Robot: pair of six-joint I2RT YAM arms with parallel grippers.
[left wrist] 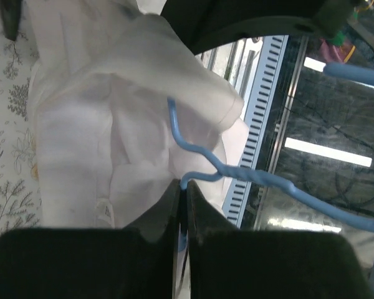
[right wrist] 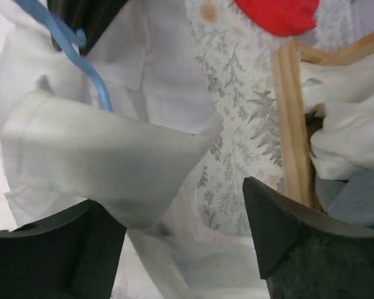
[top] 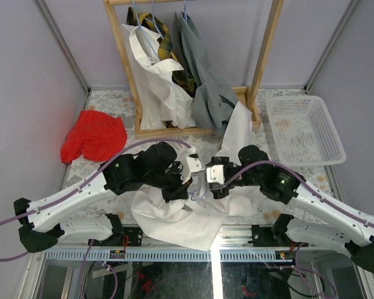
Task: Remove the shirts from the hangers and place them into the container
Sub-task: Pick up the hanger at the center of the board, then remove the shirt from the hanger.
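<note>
Clamping thin light-blue wire hanger (left wrist: 237, 171): left gripper (left wrist: 182, 187), jaws pinched shut on the wire. White button-up shirt (left wrist: 112, 124) bunched just ahead of its fingers, touching hanger. Right gripper (right wrist: 177, 205) spread wide, shirt cloth lying btwn fingers, not pinched. White perforated plastic basket (top: 306, 99) well apart, beyond right gripper's outer side.
</note>
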